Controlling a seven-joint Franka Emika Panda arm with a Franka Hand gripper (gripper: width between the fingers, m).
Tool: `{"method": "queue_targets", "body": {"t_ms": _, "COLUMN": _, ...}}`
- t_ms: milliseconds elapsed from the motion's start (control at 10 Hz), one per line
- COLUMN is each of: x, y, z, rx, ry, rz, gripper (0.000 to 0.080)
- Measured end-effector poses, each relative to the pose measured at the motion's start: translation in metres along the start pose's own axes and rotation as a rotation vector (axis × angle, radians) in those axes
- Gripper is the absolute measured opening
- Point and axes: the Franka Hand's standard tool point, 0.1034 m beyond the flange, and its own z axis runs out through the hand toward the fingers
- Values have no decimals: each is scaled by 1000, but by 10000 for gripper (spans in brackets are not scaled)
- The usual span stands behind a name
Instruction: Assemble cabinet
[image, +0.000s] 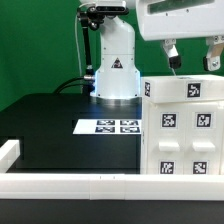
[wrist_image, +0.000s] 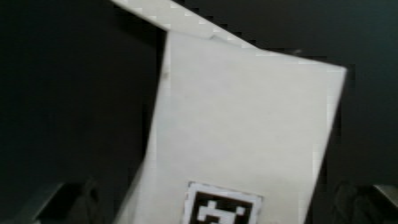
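Observation:
The cabinet (image: 184, 125) is a large white boxy unit with several black-and-white tags, standing at the exterior view's right. My gripper (image: 192, 58) hangs just above its top edge, fingers spread wide, holding nothing. In the wrist view the cabinet (wrist_image: 240, 120) fills the middle as a tall white face with one tag (wrist_image: 222, 208) low down. My gripper (wrist_image: 217, 208) is open, with a dark fingertip (wrist_image: 68, 205) on either side of that face and not touching it.
The marker board (image: 110, 127) lies flat on the black table (image: 50, 125), to the exterior view's left of the cabinet. The robot base (image: 113, 70) stands behind it. A white rail (image: 70, 183) runs along the front and left edges.

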Motion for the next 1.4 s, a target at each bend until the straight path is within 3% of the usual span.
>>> {"method": "queue_targets", "body": {"t_ms": 200, "x": -1, "y": 0, "z": 0, "rx": -5, "ry": 0, "rz": -139, "gripper": 649}}
{"method": "queue_targets", "body": {"t_ms": 300, "x": -4, "y": 1, "z": -2, "rx": -49, "ry": -2, "rz": -330, "gripper": 649}}
{"method": "queue_targets", "body": {"t_ms": 600, "x": -13, "y": -8, "z": 1, "rx": -89, "ry": -9, "rz": -740, "gripper": 649}}
{"method": "queue_targets", "body": {"t_ms": 1000, "x": -10, "y": -7, "z": 1, "rx": -101, "ry": -14, "rz": -1018, "gripper": 649}}
{"method": "queue_targets", "body": {"t_ms": 1300, "x": -13, "y": -12, "z": -2, "rx": -178, "ry": -11, "rz": -1518, "gripper": 649}}
{"method": "queue_targets", "body": {"t_ms": 1400, "x": -14, "y": -12, "z": -2, "rx": -188, "ry": -21, "rz": -1634, "gripper": 649}}
